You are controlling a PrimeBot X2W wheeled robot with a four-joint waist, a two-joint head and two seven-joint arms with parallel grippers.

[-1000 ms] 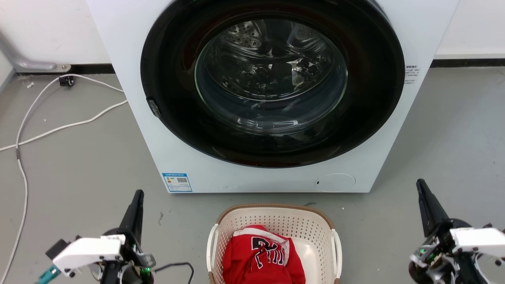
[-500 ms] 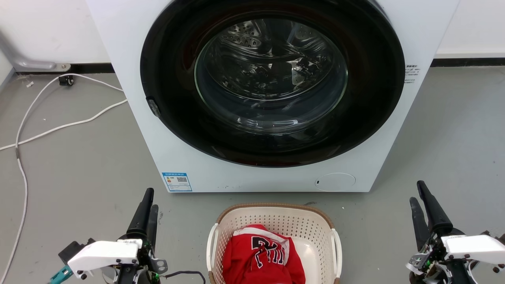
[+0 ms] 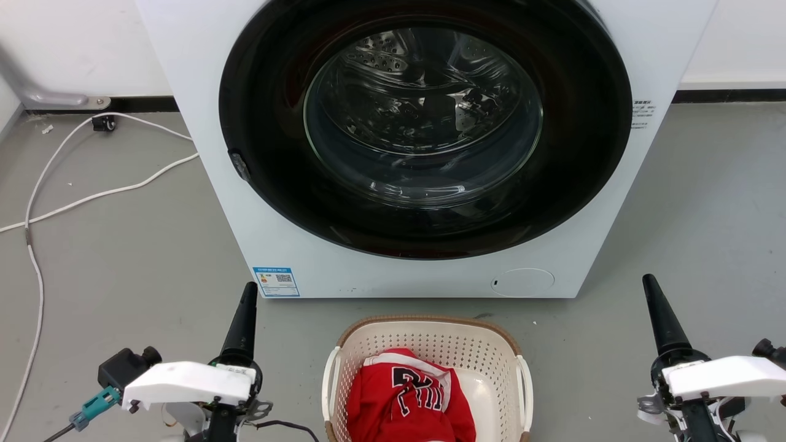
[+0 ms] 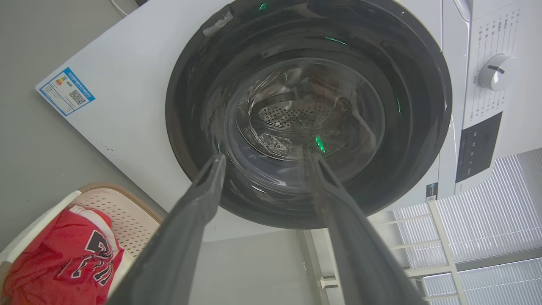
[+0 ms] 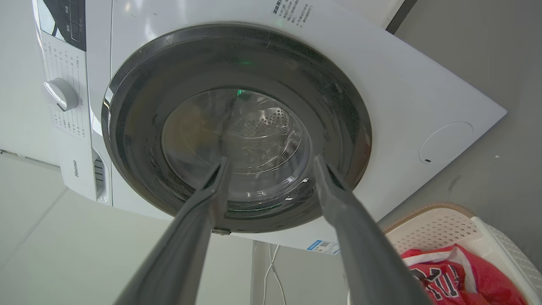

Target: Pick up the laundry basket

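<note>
- Pictured at bottom centre of the head view: a cream, perforated plastic laundry basket [image 3: 430, 344] with a brown woven-look rim and white side handles, resting on the grey floor [image 3: 123, 264] just in front of a white front-loading washing machine [image 3: 381, 279], with a red printed jersey [image 3: 405, 399] heaped inside.
- No shift in basket or jersey across the last second.
- At lower left, a clear slide inward over that second for the dark-fingered left gripper [image 3: 247, 294], now nearer the basket's left handle [image 3: 330, 380] yet apart from it and higher in the frame.
- In the left wrist view, fingers spread apart with nothing between them, framing the washer's dark glass door [image 4: 305, 127].
- At lower right, barely any sideways travel for the right gripper [image 3: 652, 301], but a roll of the wrist: two fingers side by side half a second ago, now lined up as one dark spike.
- In the right wrist view, fingers likewise spread and empty, with the basket's corner at lower right of that frame.
- Well apart from the right handle [image 3: 525, 380] as well.
- By all appearances, still the approach: both arms squaring up on either side for a two-handed lift, no grasp begun.
- Next move likely a drop and a closing-in on both handles.
</note>
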